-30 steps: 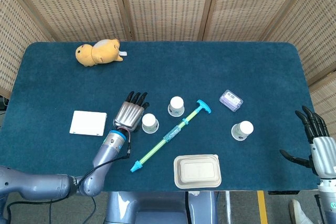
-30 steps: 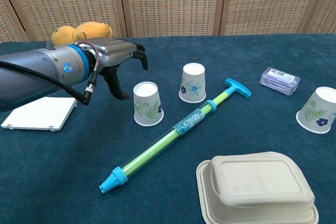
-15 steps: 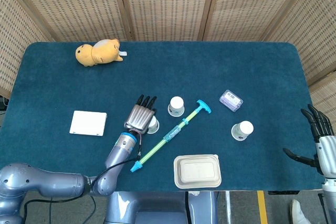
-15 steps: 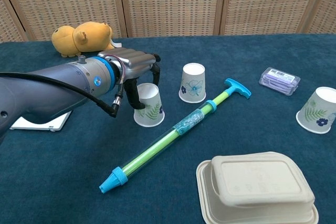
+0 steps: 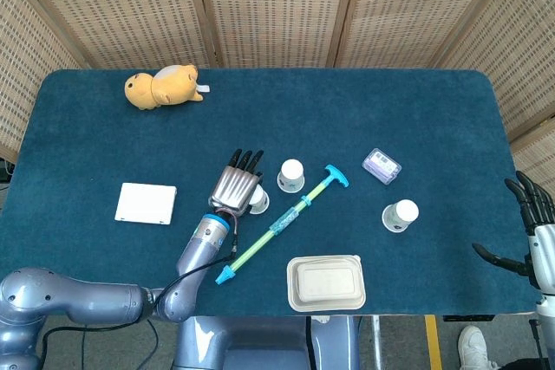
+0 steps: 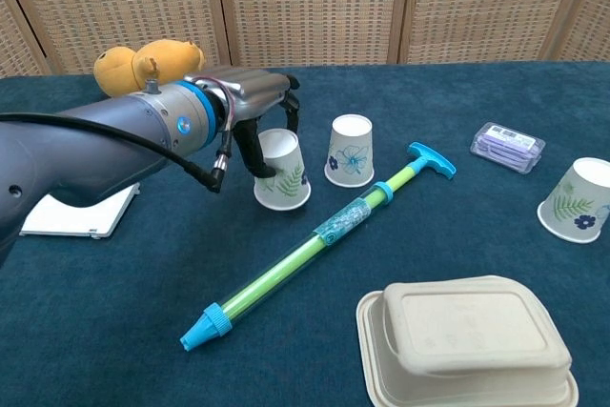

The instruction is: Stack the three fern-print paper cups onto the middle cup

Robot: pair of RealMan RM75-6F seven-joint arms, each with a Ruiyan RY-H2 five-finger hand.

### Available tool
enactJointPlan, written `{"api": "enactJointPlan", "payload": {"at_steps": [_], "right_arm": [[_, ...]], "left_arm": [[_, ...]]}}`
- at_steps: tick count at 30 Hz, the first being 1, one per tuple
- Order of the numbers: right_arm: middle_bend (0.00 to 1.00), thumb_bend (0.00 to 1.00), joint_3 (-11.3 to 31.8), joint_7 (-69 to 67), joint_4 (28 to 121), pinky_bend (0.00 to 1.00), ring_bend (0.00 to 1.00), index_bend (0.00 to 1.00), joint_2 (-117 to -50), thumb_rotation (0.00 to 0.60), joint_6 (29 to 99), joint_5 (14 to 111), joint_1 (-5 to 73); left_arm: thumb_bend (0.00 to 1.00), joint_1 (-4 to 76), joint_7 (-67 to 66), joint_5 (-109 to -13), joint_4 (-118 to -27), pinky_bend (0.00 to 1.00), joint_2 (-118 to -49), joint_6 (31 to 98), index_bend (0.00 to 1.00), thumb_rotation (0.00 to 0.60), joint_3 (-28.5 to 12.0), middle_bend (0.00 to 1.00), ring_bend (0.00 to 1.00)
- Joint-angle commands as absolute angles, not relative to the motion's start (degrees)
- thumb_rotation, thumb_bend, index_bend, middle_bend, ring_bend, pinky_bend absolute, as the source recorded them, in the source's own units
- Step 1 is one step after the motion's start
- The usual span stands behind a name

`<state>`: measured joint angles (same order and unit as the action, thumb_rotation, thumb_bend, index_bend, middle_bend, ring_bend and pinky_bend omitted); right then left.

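Note:
Three upturned fern-print paper cups are on the blue table. My left hand (image 5: 236, 184) (image 6: 250, 108) grips the left cup (image 5: 258, 200) (image 6: 283, 172) from the side, thumb on its near side, and the cup tilts slightly. The middle cup (image 5: 291, 175) (image 6: 351, 151) stands just to its right, apart from it. Alone at the right stands the third cup (image 5: 400, 215) (image 6: 575, 200). My right hand (image 5: 533, 231) hangs open past the table's right edge, holding nothing.
A green and blue pump tube (image 5: 282, 223) (image 6: 319, 241) lies diagonally in front of the cups. A beige lidded box (image 5: 325, 283) (image 6: 472, 342) sits near the front edge. A purple case (image 5: 381, 165) (image 6: 507, 147), a white card (image 5: 146, 204) and a yellow plush (image 5: 162, 86) lie further off.
My left hand moved right onto the left cup, closed around it and shifted it toward the middle cup, tilting it. My right hand drifted slightly up and outward.

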<state>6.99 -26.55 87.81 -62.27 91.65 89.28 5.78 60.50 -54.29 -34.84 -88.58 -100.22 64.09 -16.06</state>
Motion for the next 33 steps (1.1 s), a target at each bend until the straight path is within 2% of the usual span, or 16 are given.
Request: {"api": "enactJointPlan", "payload": {"at_steps": [1, 9, 15, 27, 33], "right_arm": [[0.00, 0.18, 7.1, -26.8, 87.7, 0.00, 0.00, 0.07, -62.3, 0.600, 91.3, 89.0, 5.9], [0.00, 0.18, 7.3, -28.8, 86.7, 0.00, 0.00, 0.07, -62.3, 0.600, 90.2, 87.9, 6.1], [0.00, 0.18, 7.5, -31.1, 85.6, 0.00, 0.00, 0.07, -62.4, 0.600, 88.7, 87.0, 6.5], [0.00, 0.18, 8.0, -35.1, 82.8, 0.00, 0.00, 0.07, -62.7, 0.600, 86.7, 85.0, 6.7], [0.00, 0.18, 8.2, -35.9, 82.1, 0.00, 0.00, 0.07, -62.8, 0.600, 86.6, 84.5, 6.5]], "left_arm": [[0.29, 61.6, -54.5, -34.5, -91.3, 0.03, -98.3, 64.9, 0.46, 0.600, -18.6, 0.00, 0.00], [0.29, 66.3, -56.6, -32.1, -95.1, 0.03, -96.3, 66.0, 0.46, 0.600, -23.7, 0.00, 0.00], [0.29, 71.1, -58.1, -31.2, -92.8, 0.03, -97.8, 65.9, 0.46, 0.600, -26.3, 0.00, 0.00], [0.29, 78.3, -58.5, -26.9, -81.9, 0.03, -103.0, 63.0, 0.44, 0.600, -26.8, 0.00, 0.00], [0.29, 79.5, -58.3, -26.1, -79.7, 0.03, -103.8, 62.6, 0.44, 0.600, -26.3, 0.00, 0.00]]}}
